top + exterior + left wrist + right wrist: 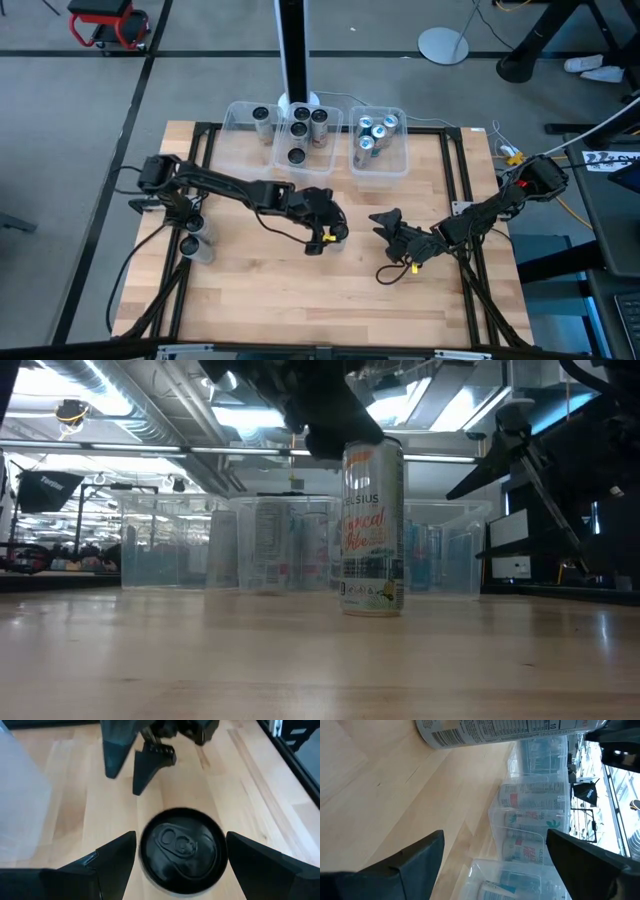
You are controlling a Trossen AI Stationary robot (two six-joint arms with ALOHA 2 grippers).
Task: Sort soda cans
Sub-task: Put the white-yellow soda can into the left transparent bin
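A: Left gripper (332,232) is seen over mid-surface, spread wide, one finger (107,857) to each side of a dark-topped can (181,846) standing upright on the wood. No contact with the can wall can be made out in the left wrist view, so nothing is held.

B: Where is that can placed relative to the rest?

A: It is stood alone near the middle of the surface (250,290), well apart from the bins at the far edge. In the low view the can (372,528) is shown upright with the arm above it. More cans are seen near the left edge, by the left arm.

B: Bins?

A: Left bin (243,118): one dark-topped can. Middle bin (282,150): several dark-topped cans. Right bin (392,160): teal-topped cans.

B: Right arm?

A: Right gripper (393,226) is parked just right of centre, also spread wide, empty, pointed toward the left one.

B: Step in hand?

A: Judged as the grasp approach on the dark-topped can; sorting is well along, since most cans are binned.

B: Next move?

A: A close onto the can body is called for, then a straight lift and a carry to a dark-top bin. Centring should be checked first; an off-centre close could tip the can.
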